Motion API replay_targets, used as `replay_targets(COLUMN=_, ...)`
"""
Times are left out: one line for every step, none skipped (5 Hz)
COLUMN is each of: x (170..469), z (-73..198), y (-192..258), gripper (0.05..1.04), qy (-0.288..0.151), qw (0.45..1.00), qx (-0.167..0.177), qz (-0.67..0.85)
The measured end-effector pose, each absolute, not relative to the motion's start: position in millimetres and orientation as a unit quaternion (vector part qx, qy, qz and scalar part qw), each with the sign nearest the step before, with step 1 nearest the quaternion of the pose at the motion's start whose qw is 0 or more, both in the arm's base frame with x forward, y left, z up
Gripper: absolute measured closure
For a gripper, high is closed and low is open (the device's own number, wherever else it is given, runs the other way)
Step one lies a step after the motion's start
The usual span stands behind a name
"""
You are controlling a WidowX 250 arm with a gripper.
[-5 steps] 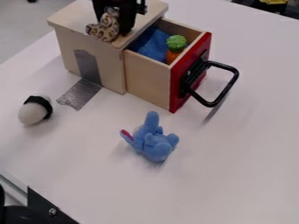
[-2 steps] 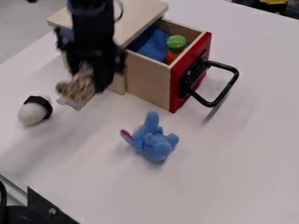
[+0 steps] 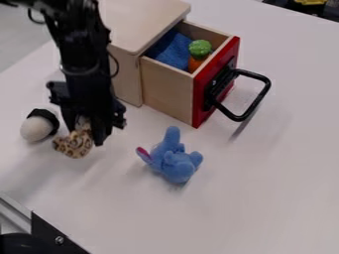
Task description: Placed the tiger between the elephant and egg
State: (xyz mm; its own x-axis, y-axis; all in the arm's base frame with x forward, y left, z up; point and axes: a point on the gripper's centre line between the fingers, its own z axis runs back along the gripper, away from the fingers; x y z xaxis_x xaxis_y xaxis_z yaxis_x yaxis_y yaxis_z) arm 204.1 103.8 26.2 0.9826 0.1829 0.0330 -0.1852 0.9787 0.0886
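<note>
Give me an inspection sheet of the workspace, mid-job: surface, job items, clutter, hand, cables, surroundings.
Surface: smooth white table, shadows near the toys.
Job items: spotted tan plush tiger at the hand's tips, contact with table unclear; white egg with black band close beside it; blue plush elephant farther off, tiger between the two.
Clutter: pale wooden box, its red-fronted drawer open, holding blue cloth and a green-topped orange toy.
Hand: black two-finger hand, low, gripping the tiger.
Cables: thin black loop beside the arm.
Surroundings: grey floor; metal rail, lower left.
</note>
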Motion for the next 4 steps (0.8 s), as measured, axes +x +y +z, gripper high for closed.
replay_targets(x=205, z=19, y=105, gripper=0.202, qy=-0.014, qw=0.995, qx=0.040, qz=0.091)
replay_targets(x=198, z=18, y=98, gripper=0.073, qy=-0.006, qw=0.997, qx=0.032, qz=0.069)
replay_targets(x=195, z=36, y=94, gripper=0.081, qy=-0.015, qw=0.998, qx=0.023, qz=0.051)
replay_targets(x=189, z=62, y=87, gripper=0.084, qy=-0.033, qw=0.999, qx=0.016, qz=0.024)
